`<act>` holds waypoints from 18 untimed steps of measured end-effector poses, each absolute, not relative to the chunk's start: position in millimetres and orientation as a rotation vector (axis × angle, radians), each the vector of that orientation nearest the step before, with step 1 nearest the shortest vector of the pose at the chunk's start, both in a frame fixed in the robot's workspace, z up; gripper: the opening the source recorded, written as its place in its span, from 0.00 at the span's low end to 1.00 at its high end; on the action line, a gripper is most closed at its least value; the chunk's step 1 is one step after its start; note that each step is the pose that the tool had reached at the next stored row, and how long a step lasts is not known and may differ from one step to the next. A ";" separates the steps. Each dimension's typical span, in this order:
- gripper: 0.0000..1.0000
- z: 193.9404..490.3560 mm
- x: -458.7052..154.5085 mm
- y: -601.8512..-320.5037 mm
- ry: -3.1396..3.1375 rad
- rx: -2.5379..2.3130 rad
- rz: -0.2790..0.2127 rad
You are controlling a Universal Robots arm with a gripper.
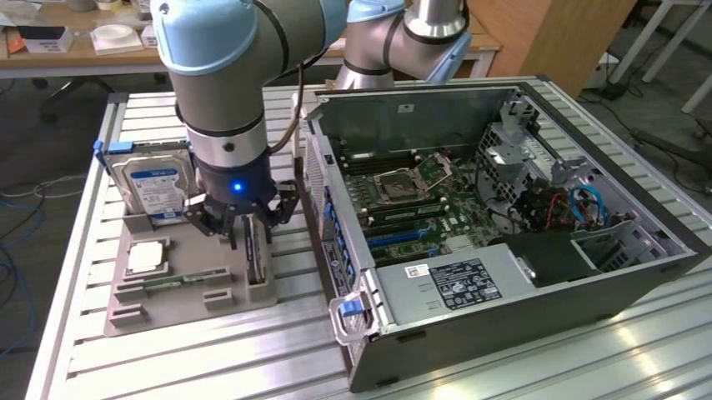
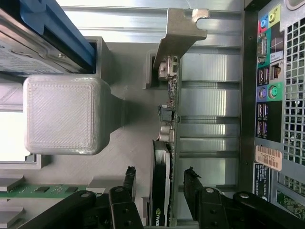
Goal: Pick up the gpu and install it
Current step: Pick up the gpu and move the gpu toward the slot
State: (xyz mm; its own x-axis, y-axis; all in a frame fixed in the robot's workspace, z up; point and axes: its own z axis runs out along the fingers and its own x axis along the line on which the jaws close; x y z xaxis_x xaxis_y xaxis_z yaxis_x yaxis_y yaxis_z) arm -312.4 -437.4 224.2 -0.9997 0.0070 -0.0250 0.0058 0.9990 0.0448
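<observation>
The open black computer case (image 1: 534,321) stands just beside the gripper (image 1: 247,236). Its port-lined rear wall (image 2: 271,95) is near one finger, with a strip of bare slatted aluminium table (image 2: 209,95) between them. Under the gripper lies the grey plastic holder tray (image 1: 167,315). The boxy silver hard drive with blue label (image 1: 156,183) stands in the tray on the side away from the case. The thin dark gpu (image 2: 159,200) stands edge-on in its tray slot, with its silver bracket (image 2: 178,33) beyond the fingertips. The black fingers (image 2: 190,181) straddle the card, spread apart, with a gap along each edge.

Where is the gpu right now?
The gpu stands on edge in the grey tray, on the exterior view's left of the computer case, between the fingers of the open gripper.
</observation>
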 end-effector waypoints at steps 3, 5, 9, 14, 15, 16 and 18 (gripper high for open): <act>0.53 224.1 -312.4 -437.4 3.115 0.010 0.070; 0.53 224.1 -312.4 -437.4 3.115 0.010 0.070; 0.51 224.1 -312.4 -437.4 3.115 0.010 0.070; 0.33 224.1 -312.4 -437.4 3.116 0.010 0.070; 0.27 224.1 -312.4 -437.4 3.116 0.010 0.070; 0.26 224.1 -312.4 -437.4 3.115 0.010 0.070; 0.26 224.1 -312.4 -437.4 3.115 0.010 0.070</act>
State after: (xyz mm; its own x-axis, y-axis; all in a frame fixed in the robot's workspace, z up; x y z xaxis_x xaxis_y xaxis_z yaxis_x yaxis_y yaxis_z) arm -312.4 -437.4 224.1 -0.9997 0.0070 -0.0252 0.0058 0.9990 0.0449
